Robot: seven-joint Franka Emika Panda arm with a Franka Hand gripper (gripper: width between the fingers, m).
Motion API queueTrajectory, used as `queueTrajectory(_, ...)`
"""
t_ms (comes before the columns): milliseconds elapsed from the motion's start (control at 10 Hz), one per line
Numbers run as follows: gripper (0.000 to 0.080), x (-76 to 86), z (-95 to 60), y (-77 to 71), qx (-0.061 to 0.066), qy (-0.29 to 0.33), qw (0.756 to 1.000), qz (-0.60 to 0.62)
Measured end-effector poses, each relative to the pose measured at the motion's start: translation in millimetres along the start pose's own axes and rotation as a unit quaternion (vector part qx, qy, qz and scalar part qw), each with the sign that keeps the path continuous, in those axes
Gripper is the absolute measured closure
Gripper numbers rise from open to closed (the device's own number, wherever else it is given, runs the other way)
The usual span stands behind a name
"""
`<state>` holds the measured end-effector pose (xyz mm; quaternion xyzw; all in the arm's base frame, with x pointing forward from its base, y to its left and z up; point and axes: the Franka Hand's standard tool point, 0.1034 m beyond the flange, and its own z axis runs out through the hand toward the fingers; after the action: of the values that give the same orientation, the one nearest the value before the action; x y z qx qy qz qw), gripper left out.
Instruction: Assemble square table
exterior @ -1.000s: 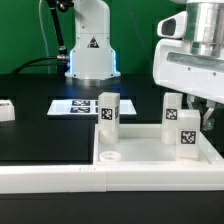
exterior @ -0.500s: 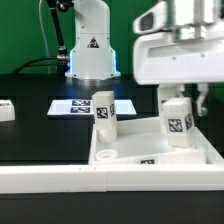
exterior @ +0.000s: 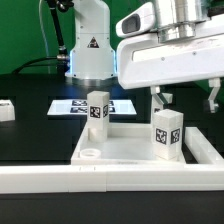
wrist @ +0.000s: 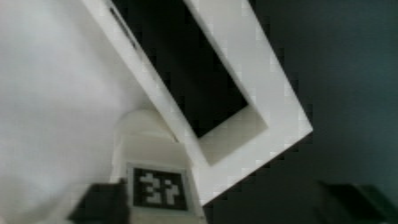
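The white square table top (exterior: pixel 128 160) lies at the front of the black table, rim up, with a round socket (exterior: pixel 90 154) in its near corner. Three white tagged legs stand upright in it: one at the far corner (exterior: pixel 97 110), two on the exterior view's right (exterior: pixel 167 133). My gripper (exterior: pixel 186 100) hangs open just above the right legs, with its fingers (exterior: pixel 160 98) wide apart. In the wrist view the gripper (wrist: pixel 222 205) is open. The tagged leg (wrist: pixel 160 188) stands between the fingers, nearer one of them, on the table top (wrist: pixel 54 100).
The long white L-shaped wall (exterior: pixel 60 180) runs along the front and up the right side. The marker board (exterior: pixel 72 107) lies flat behind the table top. A small white part (exterior: pixel 6 110) sits at the exterior view's left edge. The robot base (exterior: pixel 90 50) stands at the back.
The table top with all three legs has shifted toward the exterior view's left. My gripper has moved left and risen from beside the right legs to above them.
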<state>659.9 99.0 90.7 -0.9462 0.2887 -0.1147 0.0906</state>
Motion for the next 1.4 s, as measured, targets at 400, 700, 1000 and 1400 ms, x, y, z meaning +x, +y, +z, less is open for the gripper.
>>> queueTrajectory(400,0.0154,1.7,0.2,8.0,-0.003,-0.003,1.000,0.009)
queueTrajectory(700,0.0151,15.8,-1.2,26.0,-0.008,-0.005,1.000,0.030)
queueTrajectory(1000,0.0151,37.8,10.5,21.1,-0.010,-0.022,0.998,0.057)
queueTrajectory(1400,0.0179,35.0,23.1,22.6,-0.013,-0.016,0.998,0.057)
